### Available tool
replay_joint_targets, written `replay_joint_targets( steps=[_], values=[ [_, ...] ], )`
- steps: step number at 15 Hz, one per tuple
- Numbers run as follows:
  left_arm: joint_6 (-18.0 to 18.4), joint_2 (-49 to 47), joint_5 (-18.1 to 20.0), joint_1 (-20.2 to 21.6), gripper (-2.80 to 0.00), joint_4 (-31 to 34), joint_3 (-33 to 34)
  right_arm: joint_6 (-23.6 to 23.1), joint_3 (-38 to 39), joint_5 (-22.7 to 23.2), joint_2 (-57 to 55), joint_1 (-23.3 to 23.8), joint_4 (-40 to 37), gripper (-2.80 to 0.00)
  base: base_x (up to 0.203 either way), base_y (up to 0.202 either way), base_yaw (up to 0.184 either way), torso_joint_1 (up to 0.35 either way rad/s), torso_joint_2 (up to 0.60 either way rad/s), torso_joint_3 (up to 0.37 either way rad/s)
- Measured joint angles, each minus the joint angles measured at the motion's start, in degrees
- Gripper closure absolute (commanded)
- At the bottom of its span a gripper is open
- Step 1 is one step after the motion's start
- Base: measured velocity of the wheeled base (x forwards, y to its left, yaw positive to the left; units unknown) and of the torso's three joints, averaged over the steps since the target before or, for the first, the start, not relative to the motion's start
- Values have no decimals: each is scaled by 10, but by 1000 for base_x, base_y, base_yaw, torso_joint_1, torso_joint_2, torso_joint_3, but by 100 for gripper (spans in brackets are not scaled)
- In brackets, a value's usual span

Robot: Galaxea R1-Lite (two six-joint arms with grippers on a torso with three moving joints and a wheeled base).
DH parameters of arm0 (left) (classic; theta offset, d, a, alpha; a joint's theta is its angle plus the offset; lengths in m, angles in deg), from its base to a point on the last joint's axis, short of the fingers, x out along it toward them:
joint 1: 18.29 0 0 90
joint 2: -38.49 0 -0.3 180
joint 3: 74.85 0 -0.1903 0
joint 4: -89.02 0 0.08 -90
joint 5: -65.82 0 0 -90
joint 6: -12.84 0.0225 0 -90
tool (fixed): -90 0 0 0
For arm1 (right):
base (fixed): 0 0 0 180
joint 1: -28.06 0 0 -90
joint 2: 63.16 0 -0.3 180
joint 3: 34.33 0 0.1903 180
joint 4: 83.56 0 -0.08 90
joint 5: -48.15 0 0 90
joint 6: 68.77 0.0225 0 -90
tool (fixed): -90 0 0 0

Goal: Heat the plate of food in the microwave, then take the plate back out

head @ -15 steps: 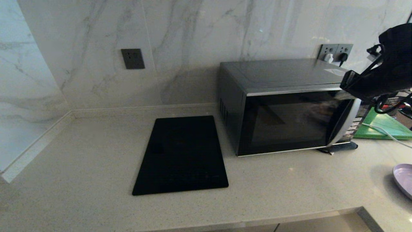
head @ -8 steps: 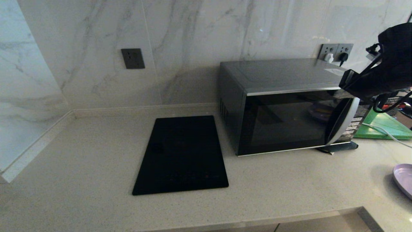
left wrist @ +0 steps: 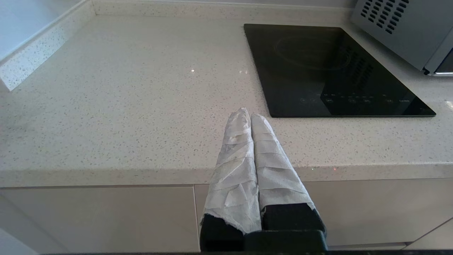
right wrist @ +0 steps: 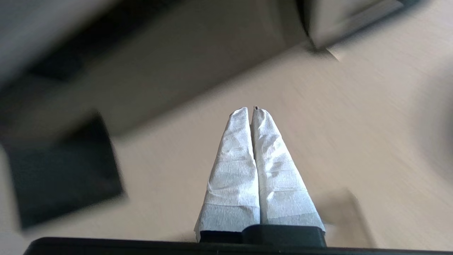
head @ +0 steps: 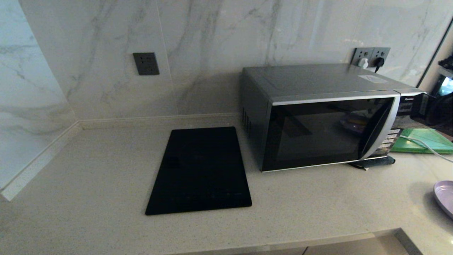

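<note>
With its door closed, the microwave (head: 329,117) stands left of the lavender plate (head: 445,196) at the counter's right edge. Right gripper (right wrist: 252,110), clenched and empty, is judged the nearer; left gripper (left wrist: 247,115), likewise clenched, idles at the counter's front.

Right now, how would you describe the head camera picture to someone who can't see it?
A silver microwave with its black door shut stands on a pale counter, right of a flat black cooktop. A lavender plate shows at the right edge, a green board behind it.
</note>
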Motion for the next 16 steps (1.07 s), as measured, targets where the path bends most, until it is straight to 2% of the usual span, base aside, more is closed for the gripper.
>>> replay_joint_targets(
  steps=[4, 7, 12, 16],
  values=[
    [0, 0, 0, 0, 0, 0, 0, -49, 175, -64, 225, -2, -1, 0, 0, 0, 0, 0, 0, 0],
    [0, 0, 0, 0, 0, 0, 0, -65, 257, -100, 406, -24, -8, 0, 0, 0, 0, 0, 0, 0],
    [0, 0, 0, 0, 0, 0, 0, -117, 302, -142, 652, -76, -37, 0, 0, 0, 0, 0, 0, 0],
    [0, 0, 0, 0, 0, 0, 0, -151, 317, -149, 778, -80, -87, 0, 0, 0, 0, 0, 0, 0]
  ],
)
